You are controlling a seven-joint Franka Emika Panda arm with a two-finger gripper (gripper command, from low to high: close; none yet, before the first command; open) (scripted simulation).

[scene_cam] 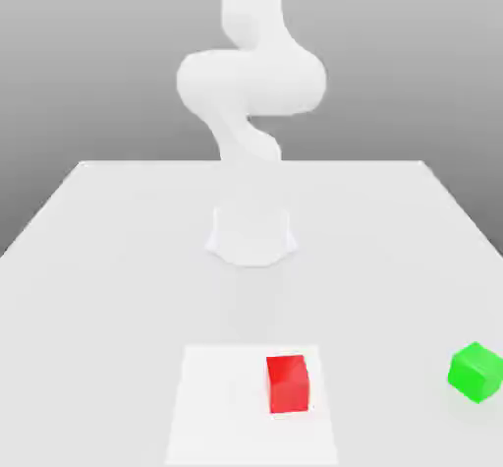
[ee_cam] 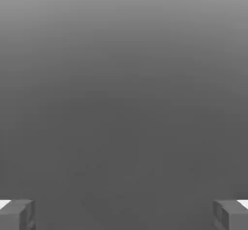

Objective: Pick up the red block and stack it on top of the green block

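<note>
The red block [scene_cam: 288,383] rests on a pale square patch [scene_cam: 216,406] near the table's front edge in the exterior view. The green block [scene_cam: 476,372] sits on the table at the exterior view's right, about level with the red one and well apart from it. In the hand view my gripper [ee_cam: 124,215] is open, its two grey fingertips [ee_cam: 17,215] wide apart with nothing between them, against a plain grey background. The white arm [scene_cam: 251,82] rises from its base [scene_cam: 251,234] behind the blocks and runs up past the frame's top.
The white table [scene_cam: 108,259] spreads wide around the arm's round base. Its back edge lies behind the arm, and its side edges slant outward toward the front.
</note>
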